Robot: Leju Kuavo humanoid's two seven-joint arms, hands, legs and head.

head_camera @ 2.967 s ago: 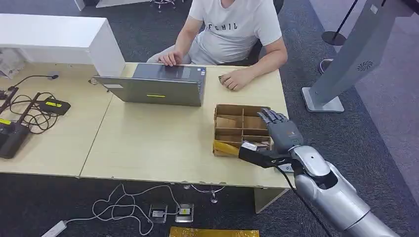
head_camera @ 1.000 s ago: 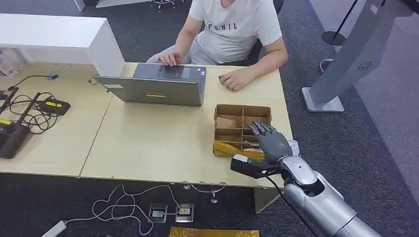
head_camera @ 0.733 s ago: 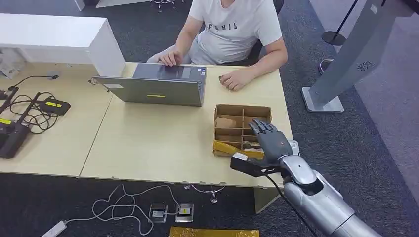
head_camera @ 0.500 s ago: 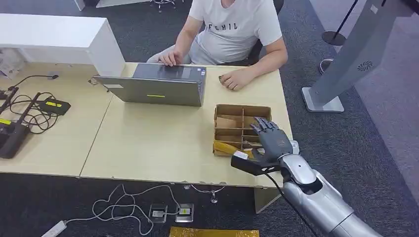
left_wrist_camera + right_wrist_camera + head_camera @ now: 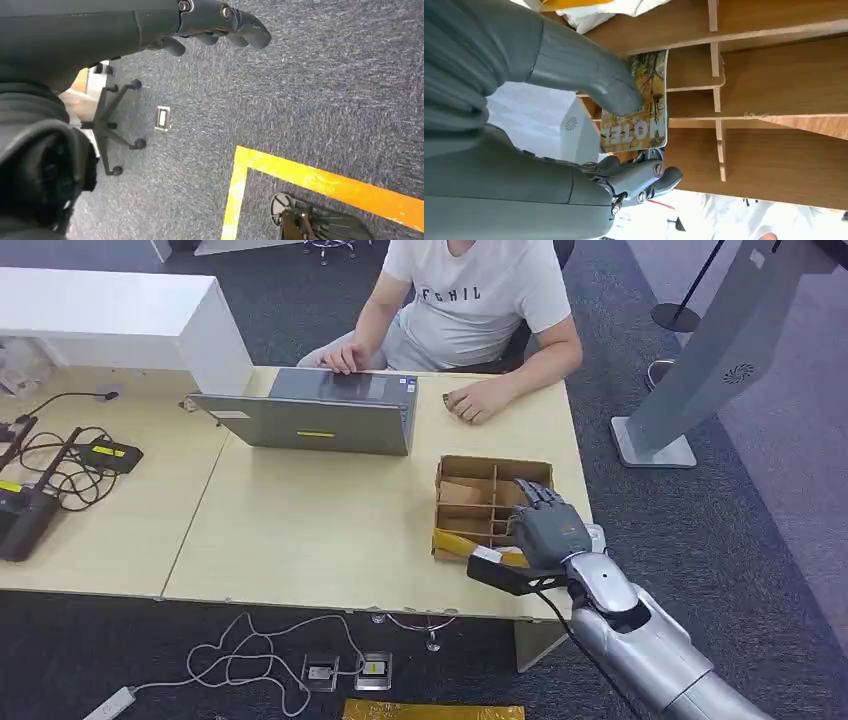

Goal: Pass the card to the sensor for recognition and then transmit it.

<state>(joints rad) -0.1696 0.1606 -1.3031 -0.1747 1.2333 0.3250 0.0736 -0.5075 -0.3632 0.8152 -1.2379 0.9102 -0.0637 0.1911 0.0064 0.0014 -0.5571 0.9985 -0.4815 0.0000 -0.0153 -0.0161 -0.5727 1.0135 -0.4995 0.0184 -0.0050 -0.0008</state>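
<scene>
Over the cardboard box (image 5: 774, 75), right hand (image 5: 589, 125) fingers (image 5: 644, 177) and thumb pinch the card (image 5: 636, 117).

My right hand (image 5: 545, 530) sits over the divided box (image 5: 480, 502) at the table's (image 5: 300, 530) near right corner, pinching the card (image 5: 636, 107), the laptop (image 5: 310, 420) and a person (image 5: 470, 300) beyond.
</scene>
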